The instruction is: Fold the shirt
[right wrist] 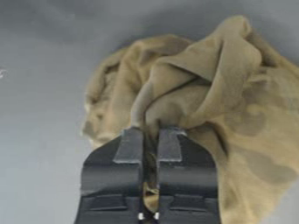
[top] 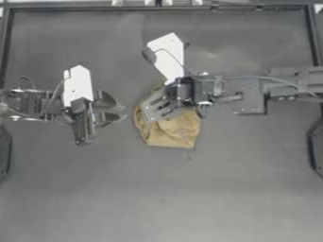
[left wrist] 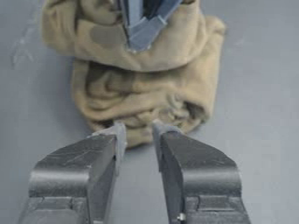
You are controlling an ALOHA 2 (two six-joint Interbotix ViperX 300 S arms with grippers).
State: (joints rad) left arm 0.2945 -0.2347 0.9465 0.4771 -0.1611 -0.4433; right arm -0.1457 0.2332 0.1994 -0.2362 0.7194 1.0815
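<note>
Shirt (top: 172,130) is lying bunched mid-table (top: 189,198); your right gripper (right wrist: 149,131) is pinching a fold of it, jaws closed; your left gripper (left wrist: 137,127) is hovering beside it, jaws slightly parted, holding nothing.

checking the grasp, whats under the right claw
The crumpled shirt lies under the right claw, which pinches a fold of it. The fabric directly beneath the claw is hidden from above.
</note>
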